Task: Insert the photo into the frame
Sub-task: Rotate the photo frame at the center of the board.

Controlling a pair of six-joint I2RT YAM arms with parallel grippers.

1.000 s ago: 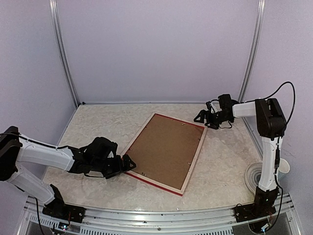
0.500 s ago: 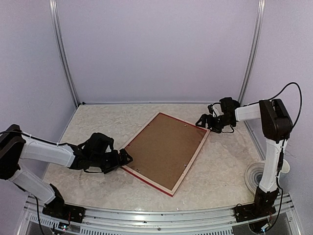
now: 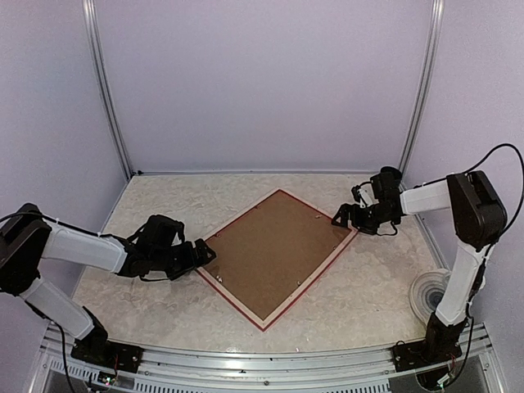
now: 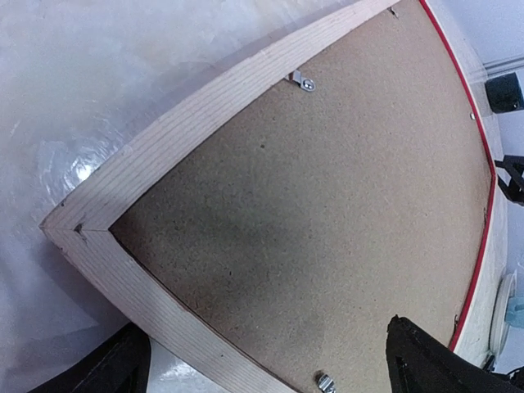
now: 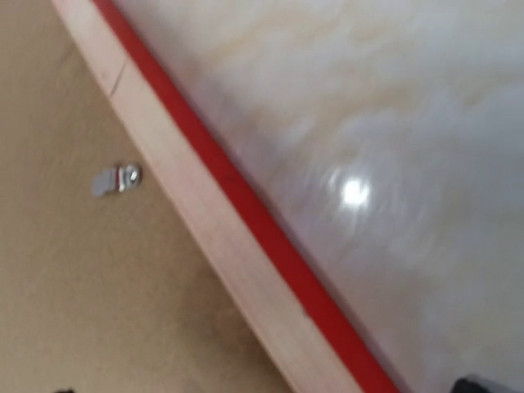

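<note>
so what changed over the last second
The frame turned clockwise, seen from above. The left gripper at its left corner moved farther back. The right gripper at its right corner came forward. Unchanged: both grippers open, frame face down, backing in place.

Frame (image 4: 164, 139) front: turned down, unseen; in left wrist view cut off at 1 and 6 o'clock.
Left fingers (image 4: 434, 364): only tips, cut by bottom edge.
Clip (image 5: 116, 178): blurred, like whole right wrist view.
Round white thing (image 3: 423, 293): at 4 o'clock, partly behind right arm (image 3: 458, 274), too small to tell.
</note>
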